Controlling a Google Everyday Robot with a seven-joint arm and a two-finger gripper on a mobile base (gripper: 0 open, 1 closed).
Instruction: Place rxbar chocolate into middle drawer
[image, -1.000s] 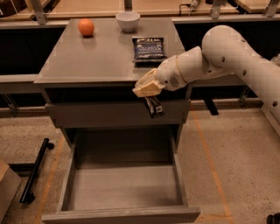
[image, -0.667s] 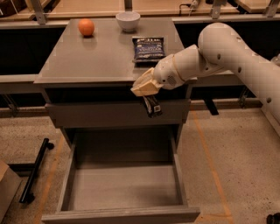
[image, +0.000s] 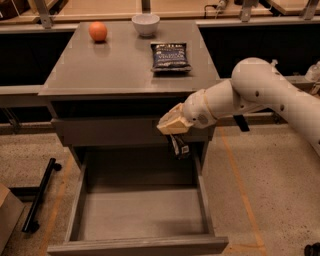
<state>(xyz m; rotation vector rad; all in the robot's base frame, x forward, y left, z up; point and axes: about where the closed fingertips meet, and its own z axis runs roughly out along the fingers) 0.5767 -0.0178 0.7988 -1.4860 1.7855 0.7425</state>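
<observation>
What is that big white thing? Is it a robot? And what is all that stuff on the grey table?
Yes, it is a robot. The big white tube is its arm, reaching in from the right. There is only one picture, and it looks down at the front of a grey cabinet.

At the end of the arm is the hand, which has two fingers that pinch. It is in front of the cabinet, above the open drawer. The hand is pinching a small dark chocolate bar, which dangles down from it.

On top of the cabinet are an orange, a white bowl and a dark blue snack bag. The robot is not touching any of these.
</observation>
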